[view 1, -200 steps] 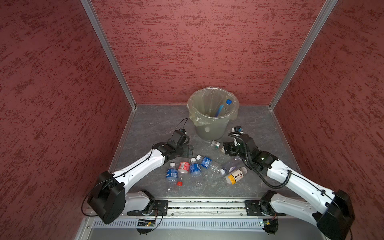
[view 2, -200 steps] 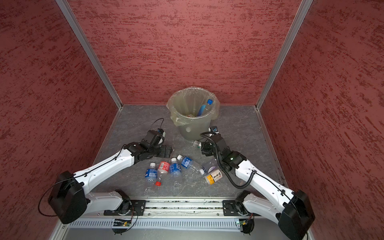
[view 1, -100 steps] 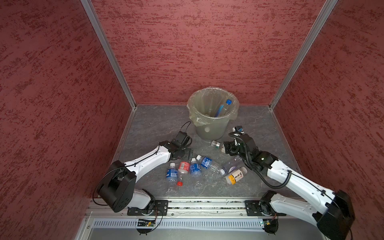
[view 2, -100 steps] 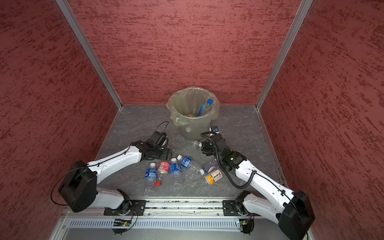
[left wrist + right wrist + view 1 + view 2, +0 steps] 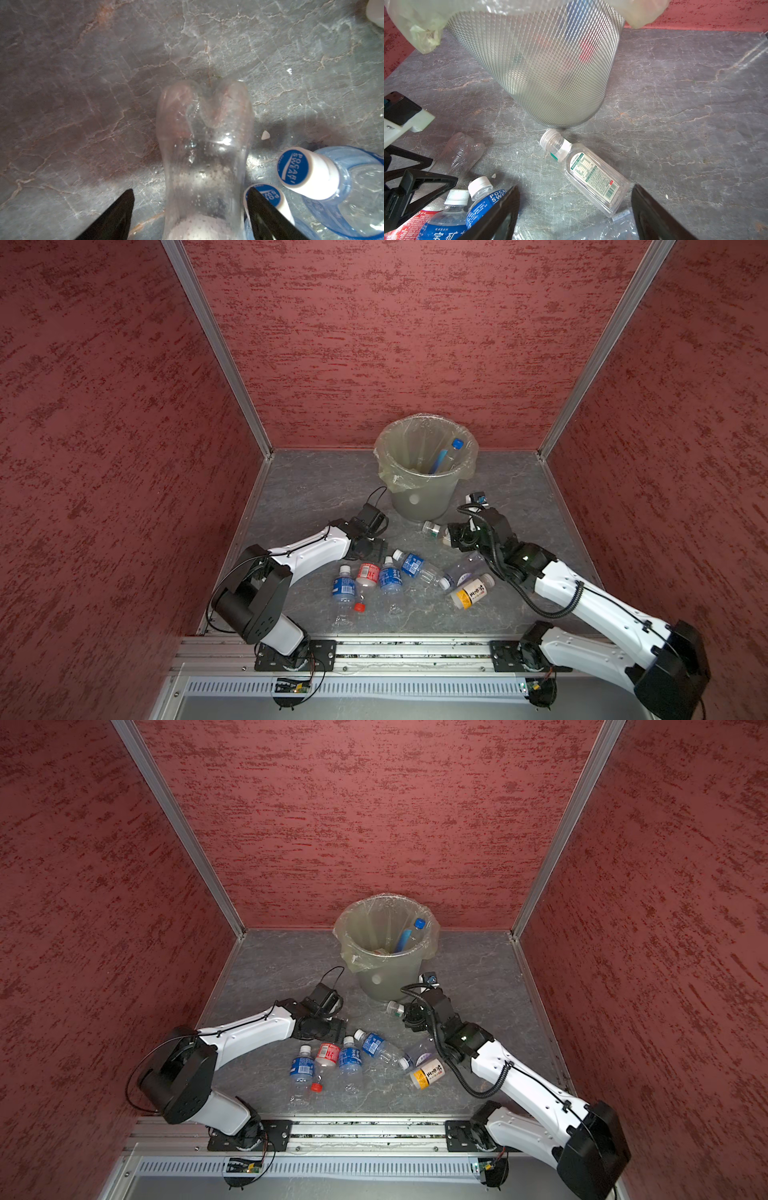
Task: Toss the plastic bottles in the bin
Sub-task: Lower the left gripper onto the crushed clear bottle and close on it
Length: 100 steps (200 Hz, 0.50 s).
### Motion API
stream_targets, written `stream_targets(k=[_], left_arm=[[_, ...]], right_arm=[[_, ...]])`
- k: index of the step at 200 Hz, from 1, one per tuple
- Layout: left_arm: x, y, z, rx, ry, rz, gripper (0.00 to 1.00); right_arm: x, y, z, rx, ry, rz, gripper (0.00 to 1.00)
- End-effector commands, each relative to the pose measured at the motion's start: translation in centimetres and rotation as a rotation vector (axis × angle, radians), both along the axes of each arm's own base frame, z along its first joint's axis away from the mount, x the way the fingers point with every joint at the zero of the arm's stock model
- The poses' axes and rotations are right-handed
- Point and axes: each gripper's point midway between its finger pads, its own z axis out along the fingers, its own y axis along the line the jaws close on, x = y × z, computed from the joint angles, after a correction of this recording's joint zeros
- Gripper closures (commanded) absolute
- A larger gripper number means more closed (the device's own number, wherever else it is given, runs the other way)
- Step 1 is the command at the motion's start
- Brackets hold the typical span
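Brings the left tool (image 5: 189, 189) down out of the air to the tabletop (image 5: 316, 489), at 7 o'clock of the bin (image 5: 419, 497), narrowed partway around a clear-bodied bottle (image 5: 203, 135), not yet clamped. Holds the right tool (image 5: 574, 187) wide, empty, over the green-labelled bottle (image 5: 591, 176) at 5 o'clock. Signals a pickup; leaves most plastic bottles (image 5: 390, 578) outside.

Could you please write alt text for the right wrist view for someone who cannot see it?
A small clear bottle with a green-and-white label lies on the grey floor, its base end between the open jaws of the right gripper and its cap end towards the foot of the bin. Blue-labelled bottles lie nearby.
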Motion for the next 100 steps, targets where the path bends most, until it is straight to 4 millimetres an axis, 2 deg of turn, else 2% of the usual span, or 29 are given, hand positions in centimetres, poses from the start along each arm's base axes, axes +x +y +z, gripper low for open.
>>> stream_targets(k=[1,75,100], left_arm=[[1.1,-0.4,0.4,-0.01,-0.02,0.01,0.16],[1.5,-0.1,-0.8,0.006,0.017,0.021,0.23],[1.6,0.0,-1.0,0.008,0.021,0.024,0.27]], right_arm=[[-0.1,-0.4,0.5,0.011,-0.024,-0.021,0.16],[0.0,-0.2,0.7,0.01,-0.026,-0.014,0.18],[0.1,-0.1,0.9,0.013,-0.028,-0.009,0.22]])
